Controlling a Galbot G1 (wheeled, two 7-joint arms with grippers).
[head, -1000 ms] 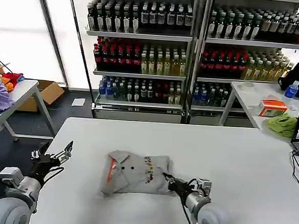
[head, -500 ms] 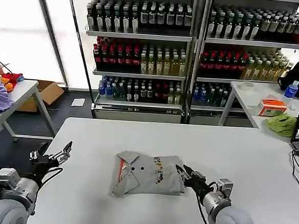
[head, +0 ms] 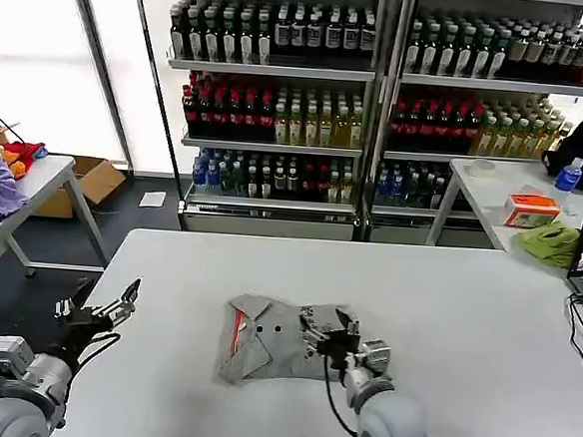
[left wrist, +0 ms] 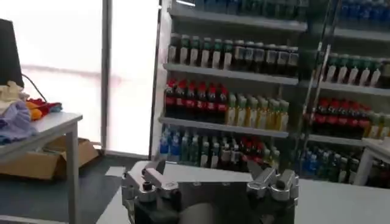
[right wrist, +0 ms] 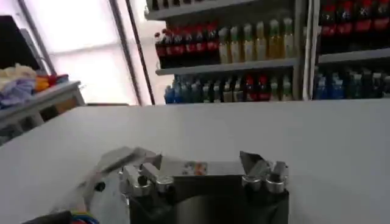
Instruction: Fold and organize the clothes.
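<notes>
Left gripper (head: 98, 302) hung off the table's (head: 446, 299) left edge about midway along it, fingers spread apart and holding nothing, pose matching that of the second before; idle, by my reading. The folded grey shirt (head: 273, 337) lay on the table toward the front edge, a little left of centre, collar and orange-red stripe at its left end, chest print toward its right. It had slid slightly rightward over the last second and then held its place. Right gripper (head: 325, 333) had changed most: from the shirt's right edge it had swung out to the right, then come back in over the shirt's right part, now above the print. Its fingers stood apart with no cloth pinched between them. Judgement: fold appears essentially complete; the right arm is likely pressing or tidying the bundle.
</notes>
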